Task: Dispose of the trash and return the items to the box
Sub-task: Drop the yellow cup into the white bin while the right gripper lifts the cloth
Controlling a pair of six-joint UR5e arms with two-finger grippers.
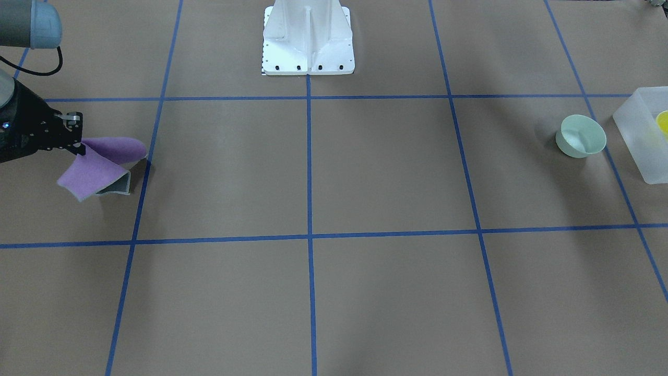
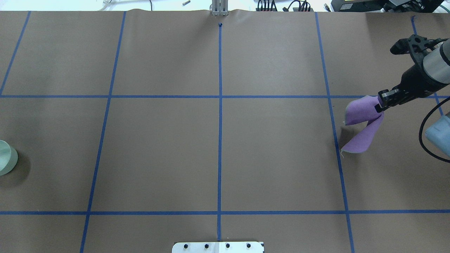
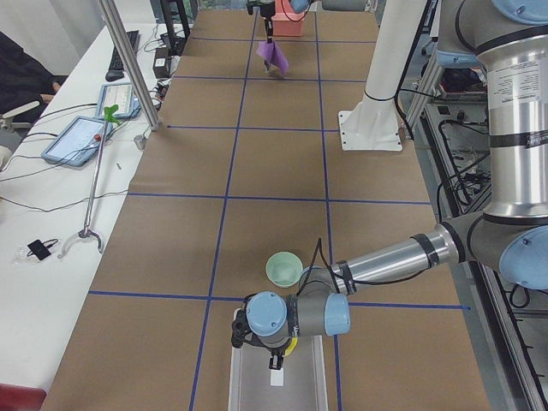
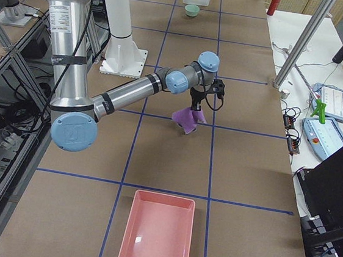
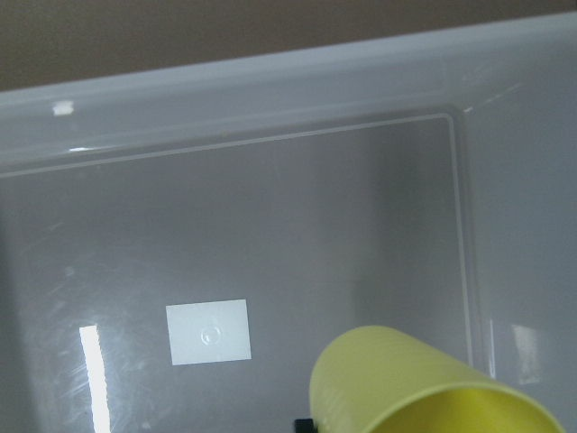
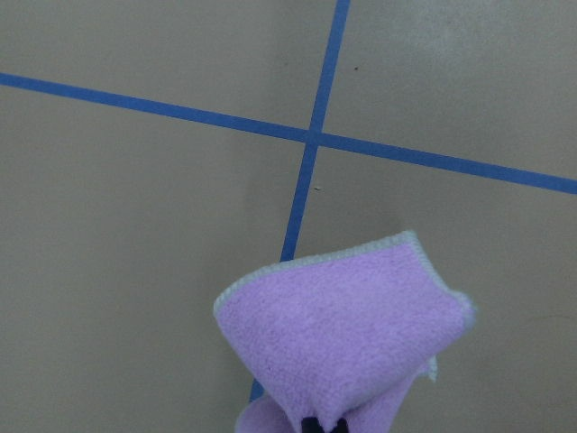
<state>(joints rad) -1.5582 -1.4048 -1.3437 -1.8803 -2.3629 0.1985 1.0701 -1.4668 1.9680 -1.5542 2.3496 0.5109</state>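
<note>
Pinching a dangling purple cloth (image 2: 358, 114), right gripper (image 2: 379, 105) is hovering, left gripper (image 3: 276, 364) is hanging over the box (image 5: 270, 90) with yellow cup (image 5: 415, 388), its grip unclear.

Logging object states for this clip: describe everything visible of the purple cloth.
The purple cloth is a soft, fuzzy fabric with a pale stitched edge. The right gripper pinches it at a fold, so two flaps droop and splay apart. It hangs above the brown-paper table near a blue tape line, apparently touching nothing but the gripper.
</note>
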